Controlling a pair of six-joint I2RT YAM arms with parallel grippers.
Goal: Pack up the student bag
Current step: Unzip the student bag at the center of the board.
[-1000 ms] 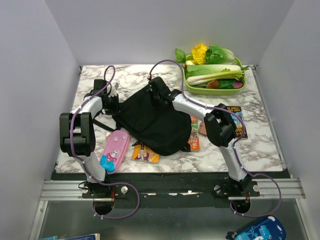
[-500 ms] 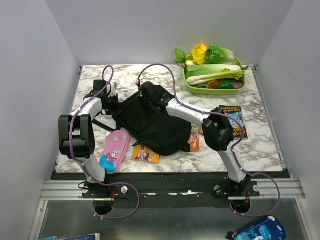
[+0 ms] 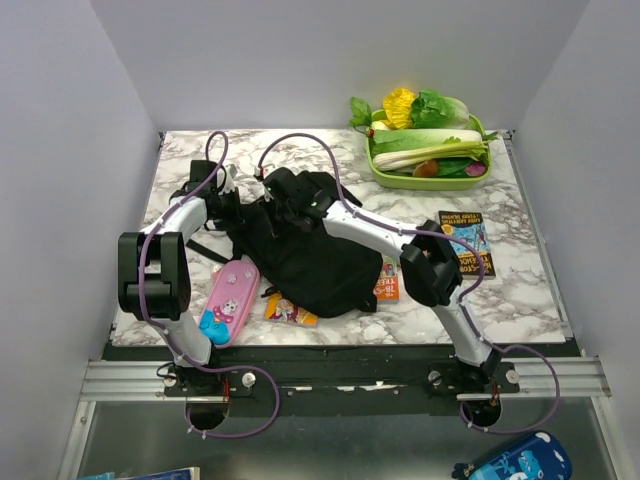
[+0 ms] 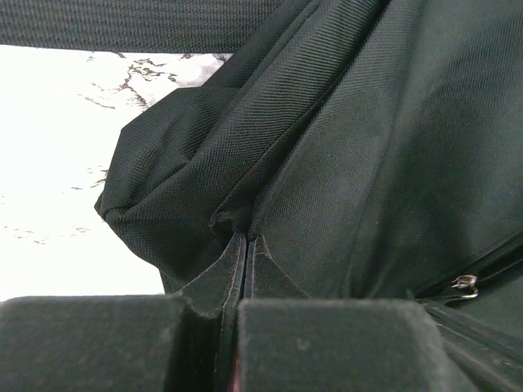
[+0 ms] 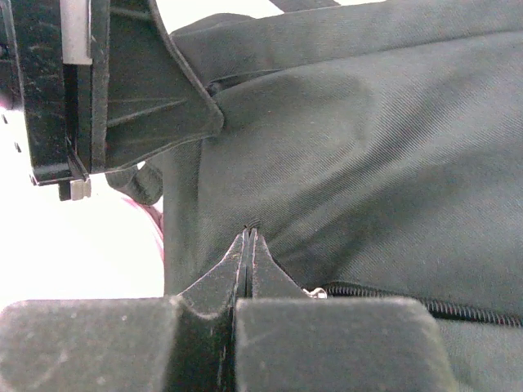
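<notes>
The left claw [image 4: 245, 242] is pinched together on a fold of the student bag [image 3: 325, 262]. The right claw [image 5: 249, 237] is clamped on its zip pull. The bag lies left of centre on the surface [image 3: 520, 290], long axis far-left to near-right.

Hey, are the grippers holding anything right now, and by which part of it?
Both hold the student bag. The left gripper pinches a fabric fold near a corner; the right gripper pinches the zipper pull.
</notes>
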